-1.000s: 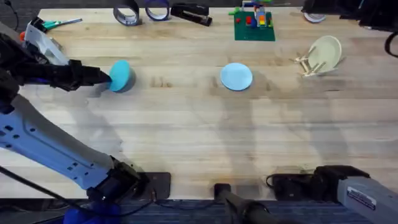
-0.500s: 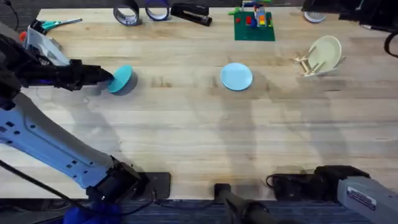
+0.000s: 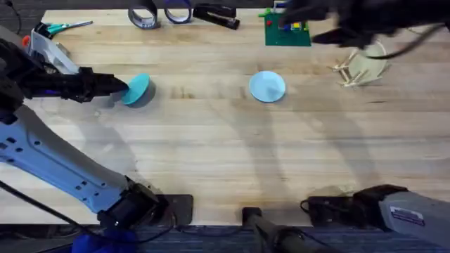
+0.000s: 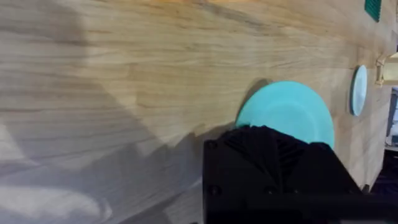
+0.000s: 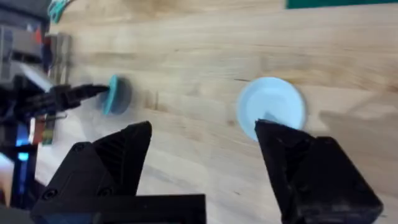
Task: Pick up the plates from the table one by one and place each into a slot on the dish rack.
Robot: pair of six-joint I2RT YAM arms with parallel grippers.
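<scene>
Left claw (image 3: 125, 88) pinches the teal plate (image 3: 138, 88), tilted on edge near the counter's (image 3: 225, 154) left edge. Right claw (image 5: 202, 149) is spread above the pale plate (image 3: 267, 86), which lies flat amid bare wood.

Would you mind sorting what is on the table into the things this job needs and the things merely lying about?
Job:
teal plate, held by the left gripper
pale blue plate
dish rack

cream plate, in the rack

Lying about:
tape rolls
green baseplate
scissors
</scene>
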